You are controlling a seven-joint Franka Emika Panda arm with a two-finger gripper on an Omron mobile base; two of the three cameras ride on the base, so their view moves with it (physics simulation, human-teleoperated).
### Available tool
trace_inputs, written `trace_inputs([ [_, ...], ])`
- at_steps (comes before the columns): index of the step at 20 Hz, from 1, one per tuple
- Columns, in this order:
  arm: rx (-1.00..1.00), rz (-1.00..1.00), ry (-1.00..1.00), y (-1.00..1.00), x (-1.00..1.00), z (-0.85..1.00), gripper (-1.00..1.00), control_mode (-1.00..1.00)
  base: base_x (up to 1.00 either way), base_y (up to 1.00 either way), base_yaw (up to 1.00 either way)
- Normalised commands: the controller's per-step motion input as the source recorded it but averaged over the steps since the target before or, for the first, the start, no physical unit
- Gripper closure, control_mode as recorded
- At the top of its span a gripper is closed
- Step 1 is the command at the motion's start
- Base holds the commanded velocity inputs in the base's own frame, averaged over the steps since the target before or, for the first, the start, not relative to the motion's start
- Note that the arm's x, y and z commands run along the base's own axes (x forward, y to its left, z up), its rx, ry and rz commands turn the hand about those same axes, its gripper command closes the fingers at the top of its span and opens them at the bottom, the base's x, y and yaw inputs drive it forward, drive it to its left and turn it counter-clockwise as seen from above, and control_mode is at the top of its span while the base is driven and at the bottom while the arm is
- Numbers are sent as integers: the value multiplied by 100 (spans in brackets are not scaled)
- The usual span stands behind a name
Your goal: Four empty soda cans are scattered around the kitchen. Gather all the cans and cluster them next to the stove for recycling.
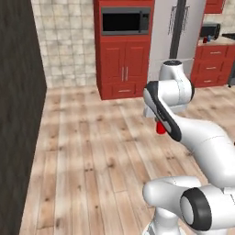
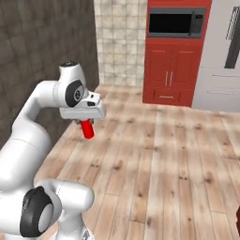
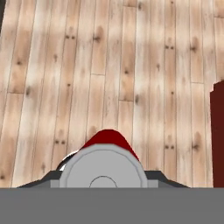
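Claw: the gripper (image 2: 87, 123) hangs from the white arm over open floor, jaws drawn in tight on a red soda can (image 2: 87, 129), and it's got it!
Grip: the can hangs upright below the hand, its top up between the fingers, its red body clear of everything else.
Hand view: the can's (image 3: 104, 168) silver top sits big and round at the bottom of the view, a sliver of red side showing above it, planks beyond.
Left base view: the can (image 1: 160, 128) peeks out red just behind the arm's dark elbow band.
Surface: wood plank floor (image 2: 154, 168), pale and knotty, running away under the can, which hangs well above it.
Room, left: a dark wall (image 1: 18, 92), then tan tiled wall (image 1: 69, 41).
Room, centre: red cabinet tower (image 1: 123, 69) with a black microwave (image 1: 125, 20) built in.
Room, right: a grey fridge (image 1: 176, 32), then more red drawers (image 1: 212, 64) under a counter.
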Motion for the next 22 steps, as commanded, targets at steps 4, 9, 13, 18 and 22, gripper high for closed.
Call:
trace_inputs([
  [4, 0, 0, 0, 0, 0, 0, 100, 100, 20, 21, -43],
  [9, 0, 0, 0, 0, 0, 0, 100, 100, 21, 22, -43],
  [13, 0, 0, 0, 0, 0, 0, 100, 100, 56, 37, -31],
  [18, 0, 0, 0, 0, 0, 0, 100, 100, 76, 45, -24],
  [22, 0, 0, 0, 0, 0, 0, 100, 100, 78, 44, -22],
])
